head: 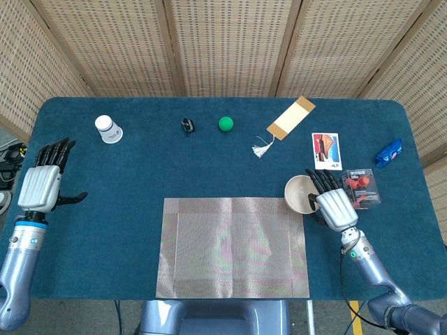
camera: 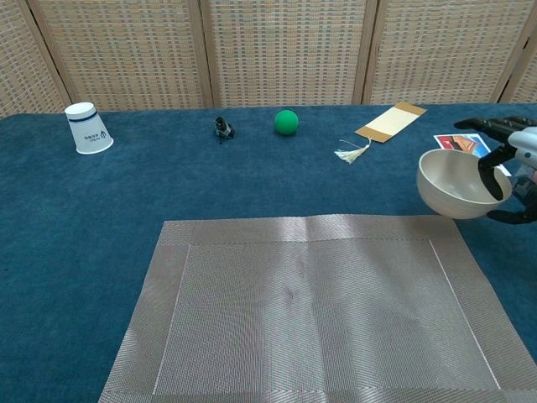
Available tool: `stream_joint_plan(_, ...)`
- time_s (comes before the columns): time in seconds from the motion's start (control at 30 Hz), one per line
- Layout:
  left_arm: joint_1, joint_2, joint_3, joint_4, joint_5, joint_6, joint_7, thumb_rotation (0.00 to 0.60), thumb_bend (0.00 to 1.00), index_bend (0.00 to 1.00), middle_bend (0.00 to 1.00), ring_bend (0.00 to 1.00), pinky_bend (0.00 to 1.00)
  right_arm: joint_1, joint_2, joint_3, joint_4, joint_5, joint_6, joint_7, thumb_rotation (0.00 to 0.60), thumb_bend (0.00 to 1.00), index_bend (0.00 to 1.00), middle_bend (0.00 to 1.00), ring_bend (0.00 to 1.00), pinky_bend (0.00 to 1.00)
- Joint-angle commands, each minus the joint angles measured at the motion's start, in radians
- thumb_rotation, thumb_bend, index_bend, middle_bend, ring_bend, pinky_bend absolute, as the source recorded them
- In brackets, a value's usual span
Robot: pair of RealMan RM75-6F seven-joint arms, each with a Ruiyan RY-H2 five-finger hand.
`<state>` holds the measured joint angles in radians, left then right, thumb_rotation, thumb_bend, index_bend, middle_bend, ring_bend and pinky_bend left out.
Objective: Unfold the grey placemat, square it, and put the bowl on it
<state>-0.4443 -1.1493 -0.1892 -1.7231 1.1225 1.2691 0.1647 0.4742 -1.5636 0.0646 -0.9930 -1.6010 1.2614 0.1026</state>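
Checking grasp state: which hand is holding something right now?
The right hand: its fingers hook over the rim of the bowl, holding it beside the placemat's far right corner. The left hand holds nothing, fingers spread.

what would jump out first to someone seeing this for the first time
The grey placemat lies unfolded flat at the table's near middle. Just off its far right corner, the right hand holds the bowl lifted above the blue cloth. The left hand hovers open at the far left edge.
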Motion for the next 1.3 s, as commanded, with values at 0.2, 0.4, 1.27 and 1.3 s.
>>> stream_joint_plan(0.2, 0.005, 0.004, -0.004, -0.004, 0.01, -0.004, -0.008, 0.6, 0.0, 0.0, 0.0, 0.0, 0.0, 0.037, 0.075, -0.01, -0.128, -0.096, 0.078, -0.055, 0.6, 0.42, 0.7, 0.0, 0.0, 0.0)
stream_joint_plan(0.4, 0.008, 0.005, -0.006, -0.007, 0.019, -0.005, -0.012, 0.6, 0.0, 0.0, 0.0, 0.0, 0.0, 0.094, 0.135, -0.027, -0.245, -0.18, 0.066, -0.102, 0.6, 0.42, 0.7, 0.0, 0.0, 0.0)
stream_joint_plan(1.27, 0.006, 0.002, -0.015, 0.019, 0.007, -0.043, -0.029, 0.6, 0.0, 0.0, 0.0, 0.0, 0.0, 0.342, 0.057, -0.03, -0.479, -0.236, -0.299, -0.33, 0.6, 0.42, 0.7, 0.0, 0.0, 0.0)
stream_joint_plan(1.3, 0.005, 0.001, -0.015, 0.02, 0.007, -0.045, -0.029, 0.6, 0.0, 0.0, 0.0, 0.0, 0.0, 0.344, 0.052, -0.031, -0.474, -0.235, -0.301, -0.333, 0.6, 0.42, 0.7, 0.0, 0.0, 0.0)
